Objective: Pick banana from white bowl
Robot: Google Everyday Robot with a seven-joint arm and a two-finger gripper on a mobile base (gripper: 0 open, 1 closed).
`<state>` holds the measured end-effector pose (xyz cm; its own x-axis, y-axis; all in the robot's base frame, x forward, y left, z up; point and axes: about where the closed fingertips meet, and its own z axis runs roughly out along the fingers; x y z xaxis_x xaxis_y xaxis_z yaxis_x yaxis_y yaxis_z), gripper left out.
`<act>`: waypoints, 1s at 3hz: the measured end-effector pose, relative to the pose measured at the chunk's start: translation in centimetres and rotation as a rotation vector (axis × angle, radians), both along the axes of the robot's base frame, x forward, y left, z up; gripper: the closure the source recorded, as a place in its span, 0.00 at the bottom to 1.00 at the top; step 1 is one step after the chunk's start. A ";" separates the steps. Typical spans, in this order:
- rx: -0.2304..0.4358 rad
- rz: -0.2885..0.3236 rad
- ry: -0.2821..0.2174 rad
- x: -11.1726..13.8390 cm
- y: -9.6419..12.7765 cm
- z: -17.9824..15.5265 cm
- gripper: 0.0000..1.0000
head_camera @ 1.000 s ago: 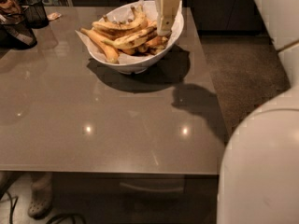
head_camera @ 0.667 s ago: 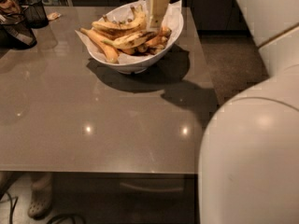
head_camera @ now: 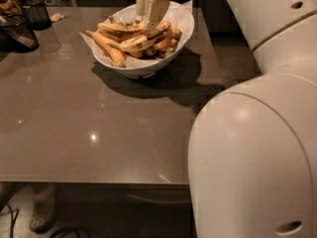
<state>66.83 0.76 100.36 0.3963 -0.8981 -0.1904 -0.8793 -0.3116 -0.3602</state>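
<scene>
Over the far side of the white bowl point(head_camera: 143, 68), that's where I have the gripper point(head_camera: 149, 15). It hangs down from the top edge of my view, its pale tip right at the top of the banana pile. Whether it is open or closed on anything, I cannot tell from this angle.

The bananas point(head_camera: 136, 42) are in the bowl, a loose heap of yellow ones with brown speckles, lying mostly crosswise. One long banana point(head_camera: 106, 46) pokes out over the bowl's left rim. White paper point(head_camera: 184, 10) lines the bowl and sticks up past its rim on the far right.

The bowl sits on the grey-brown table point(head_camera: 74, 133), toward its far edge, and throws a dark shadow point(head_camera: 168, 86) to its near right.

Left of the bowl, well apart, I see two black mesh baskets. One point(head_camera: 37, 11) stands upright at the far corner. The other point(head_camera: 17, 33) is nearer to me and further left, partly cut by the frame. Between the upright basket and the bowl lies a small pale scrap point(head_camera: 57, 17); I can't make out what it is.

Right of the bowl and nearer to me, the robot's white arm point(head_camera: 252, 157) fills the view with its big rounded casing. Below the near table edge, down left of the bowl, a light shoe point(head_camera: 42, 214) rests on the floor.
</scene>
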 end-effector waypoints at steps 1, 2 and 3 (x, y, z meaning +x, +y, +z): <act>-0.006 -0.003 0.035 0.5 0.1 -1.7 0.48; -0.021 -0.002 0.059 0.8 0.1 -3.1 0.45; -0.025 -0.007 0.078 1.0 -0.1 -4.0 0.43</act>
<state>67.83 0.64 96.32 0.3746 -0.9059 -0.1975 -0.9066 -0.3132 -0.2828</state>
